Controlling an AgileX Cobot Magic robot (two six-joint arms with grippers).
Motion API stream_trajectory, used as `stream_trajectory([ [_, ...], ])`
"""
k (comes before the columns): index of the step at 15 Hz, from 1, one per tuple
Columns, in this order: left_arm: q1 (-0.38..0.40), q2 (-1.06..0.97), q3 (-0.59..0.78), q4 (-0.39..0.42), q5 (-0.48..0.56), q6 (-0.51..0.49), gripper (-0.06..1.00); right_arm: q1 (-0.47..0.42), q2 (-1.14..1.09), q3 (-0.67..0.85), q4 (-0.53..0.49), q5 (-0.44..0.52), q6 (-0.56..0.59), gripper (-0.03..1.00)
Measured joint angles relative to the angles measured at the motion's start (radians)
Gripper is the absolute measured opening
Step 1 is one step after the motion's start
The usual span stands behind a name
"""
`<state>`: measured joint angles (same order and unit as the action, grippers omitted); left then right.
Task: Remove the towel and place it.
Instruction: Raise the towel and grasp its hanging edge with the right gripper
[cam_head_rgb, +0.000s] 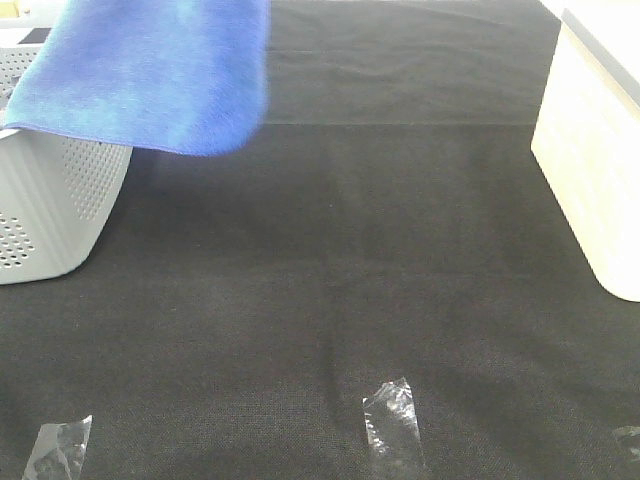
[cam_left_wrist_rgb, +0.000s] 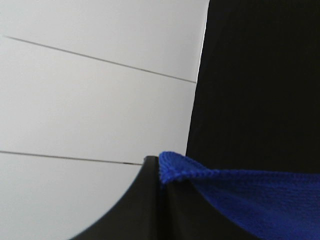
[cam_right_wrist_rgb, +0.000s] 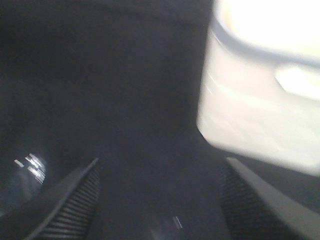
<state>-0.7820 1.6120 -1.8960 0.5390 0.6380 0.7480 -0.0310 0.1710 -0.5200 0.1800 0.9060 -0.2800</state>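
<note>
Towel: a bright blue towel (cam_head_rgb: 150, 75) hangs in the air at the far left, over a white perforated basket (cam_head_rgb: 55, 200). Its drooping edge hides part of the basket's rim, and I cannot tell whether the two touch.
Left jaws: closed tight on the towel's stitched edge, as the left wrist view shows. Gripping the cloth by its hem probably lets the rest fall free of the basket.
Right jaws: spread wide and holding nothing, high over the desk (cam_head_rgb: 330, 300) and close to a cream box (cam_head_rgb: 590, 160). They are moving, clear of the towel.
Desk: covered in black cloth, with the middle bare, so it looks like the place to lay the towel. Strips of clear tape (cam_head_rgb: 390, 425) sit near the front.
Stage: the towel looks raised but not yet set down.
</note>
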Motion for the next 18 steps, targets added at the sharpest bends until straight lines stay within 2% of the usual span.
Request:
stream_trajectory([
  [1, -0.009, 0.005, 0.000, -0.001, -0.032, -0.002, 0.00, 0.000, 0.064, -0.005, 0.127, -0.098, -0.115, 0.68],
  [2, -0.015, 0.006, 0.000, -0.003, -0.048, -0.004, 0.00, 0.000, 0.103, -0.005, 0.197, -0.146, -0.175, 0.68],
  [3, -0.023, 0.007, 0.000, -0.004, -0.078, -0.006, 0.00, 0.000, 0.182, -0.005, 0.319, -0.218, -0.290, 0.68],
  [6, -0.030, 0.007, 0.000, -0.020, -0.151, -0.009, 0.00, 0.000, 0.453, -0.005, 0.704, -0.325, -0.725, 0.68],
  [8, -0.030, 0.012, 0.000, -0.061, -0.166, -0.014, 0.00, 0.000, 0.613, -0.005, 0.976, -0.309, -1.050, 0.68],
  [10, -0.030, 0.015, 0.000, -0.119, -0.167, -0.016, 0.00, 0.000, 0.792, -0.009, 1.252, -0.200, -1.366, 0.68],
  [11, -0.030, 0.015, 0.000, -0.150, -0.168, -0.016, 0.00, 0.000, 0.874, -0.029, 1.333, -0.130, -1.479, 0.68],
  [13, -0.030, 0.015, 0.000, -0.235, -0.192, -0.017, 0.00, 0.000, 1.081, -0.124, 1.407, 0.054, -1.588, 0.68],
  [18, -0.030, 0.015, 0.000, -0.266, -0.197, -0.017, 0.00, 0.012, 1.334, -0.315, 1.411, 0.207, -1.599, 0.71],
])
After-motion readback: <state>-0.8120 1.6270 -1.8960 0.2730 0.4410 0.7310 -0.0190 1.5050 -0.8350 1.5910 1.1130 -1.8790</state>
